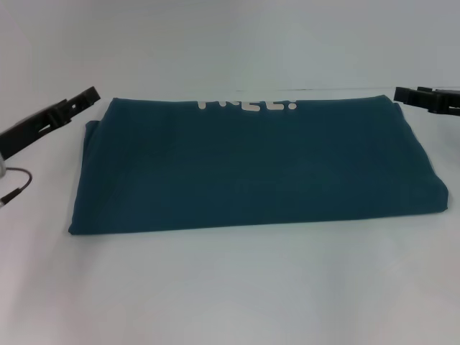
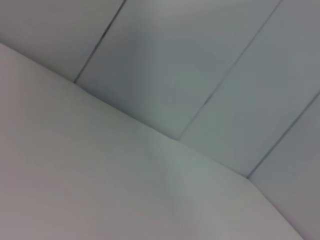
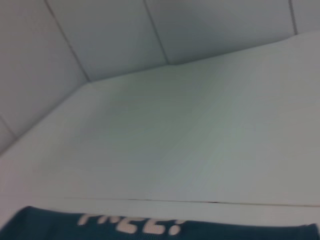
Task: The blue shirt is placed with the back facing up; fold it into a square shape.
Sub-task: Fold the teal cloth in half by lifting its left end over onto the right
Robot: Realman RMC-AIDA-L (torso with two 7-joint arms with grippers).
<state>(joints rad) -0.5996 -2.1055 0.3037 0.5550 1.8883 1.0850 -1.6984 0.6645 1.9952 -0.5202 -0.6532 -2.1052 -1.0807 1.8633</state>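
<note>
From my head camera, the blue shirt (image 1: 255,165) lies in the middle of the frame on the white table (image 1: 230,295). It is folded into a wide, flat block, more long than tall, with soft rounded corners. The cloth is dark teal, matte and smooth, with only faint creases. At its far edge I see the lower part of white letters (image 1: 248,104), cut by the fold. The near edge is a straight, slightly thick fold line that runs from lower left to the right side.

My left gripper (image 1: 79,102) is in the upper left of the frame, a black plastic clamp shape, just beside the shirt's far left corner and apart from it. My right gripper (image 1: 424,97) is at the upper right edge, also black, just beside the far right corner. For both, I cannot tell if the fingers are spread or pressed together. A thin cable (image 1: 18,185) hangs at the left edge.

In the left wrist view I see only the pale table surface (image 2: 100,185) and a wall of grey panels (image 2: 210,65) with dark seams.

In the right wrist view the shirt (image 3: 45,225) fills the bottom edge with the white letters (image 3: 132,223), then the white table (image 3: 200,140), and the panel wall (image 3: 125,30) at the top.
</note>
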